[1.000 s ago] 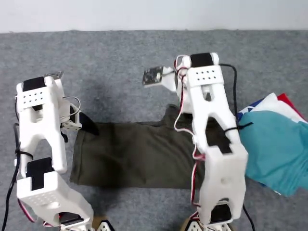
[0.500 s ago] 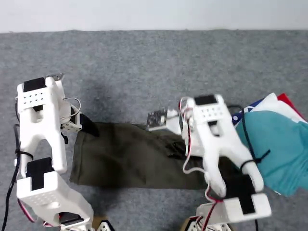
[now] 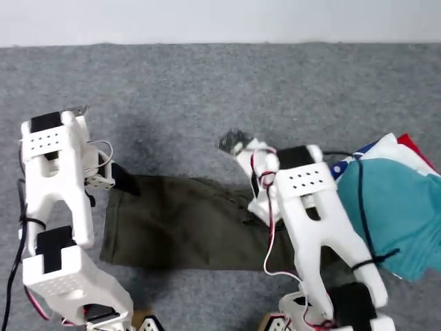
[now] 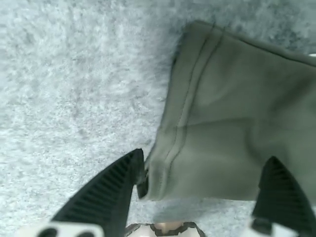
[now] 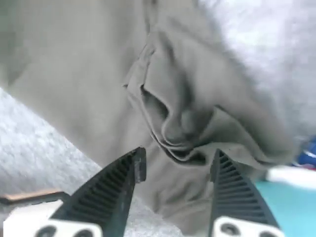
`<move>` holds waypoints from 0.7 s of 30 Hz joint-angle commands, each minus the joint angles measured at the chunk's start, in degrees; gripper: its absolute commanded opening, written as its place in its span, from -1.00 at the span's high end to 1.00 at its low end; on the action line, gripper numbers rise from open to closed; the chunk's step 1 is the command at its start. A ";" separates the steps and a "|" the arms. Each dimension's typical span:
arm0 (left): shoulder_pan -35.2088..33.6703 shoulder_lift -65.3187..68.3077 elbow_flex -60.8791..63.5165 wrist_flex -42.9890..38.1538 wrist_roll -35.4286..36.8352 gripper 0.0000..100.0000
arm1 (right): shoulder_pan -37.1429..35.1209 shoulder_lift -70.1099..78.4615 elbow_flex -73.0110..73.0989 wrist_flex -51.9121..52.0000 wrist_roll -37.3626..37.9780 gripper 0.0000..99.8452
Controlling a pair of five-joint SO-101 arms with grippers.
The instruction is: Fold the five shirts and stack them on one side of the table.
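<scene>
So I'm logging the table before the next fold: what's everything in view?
olive shirt: one, olive, flat across the table's middle, bunched at its right end.
teal shirt: one, teal, topping the pile at the right edge.
patterned cloth: count unclear, blue, white, red, under the teal shirt.
table: one, grey.
wall: one, white, behind.
left arm: one, white, at the olive shirt's left end, jaws open over its corner.
right arm: one, white, over the bunched end, jaws open.

The olive shirt [image 3: 186, 224] is soft matt cloth with stitched seams. The table [image 3: 172, 89] is covered in rough, fuzzy grey felt. The left arm [image 3: 52, 179] and right arm [image 3: 320, 221] are matt white plastic, and the fingers [image 5: 108, 190] are black ribbed plastic. The teal shirt [image 3: 400, 214] looks smoother.
</scene>
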 commanded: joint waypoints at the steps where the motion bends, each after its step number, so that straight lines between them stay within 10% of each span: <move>1: -4.57 -0.44 -0.66 0.70 -0.97 0.28 | 2.68 -3.03 -8.44 3.21 -3.43 0.56; 21: -7.38 7.82 11.03 -6.86 -9.41 0.27 | 5.49 -3.65 -5.71 1.19 -3.78 0.57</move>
